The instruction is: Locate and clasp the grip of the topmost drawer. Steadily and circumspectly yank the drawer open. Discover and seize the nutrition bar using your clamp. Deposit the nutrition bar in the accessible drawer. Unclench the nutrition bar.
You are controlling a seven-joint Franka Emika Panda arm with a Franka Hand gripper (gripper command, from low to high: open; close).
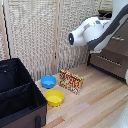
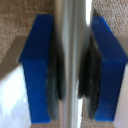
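Fingers (image 2: 42, 70) clamped on the topmost drawer's (image 1: 119, 44) silver handle (image 2: 74, 60), upper right of the exterior view; nutrition bar (image 1: 71, 81) lower centre, beside blue bowl (image 1: 48, 81).

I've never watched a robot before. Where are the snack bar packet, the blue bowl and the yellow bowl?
nutrition bar (image 1: 71, 81): exterior view, middle of its printed face.
blue bowl (image 1: 48, 81): exterior view, its inside.
yellow bowl (image 1: 54, 97): exterior view, its inside.

Pincer (image 2: 74, 70) closed, pads (image 2: 55, 75) pressing inward
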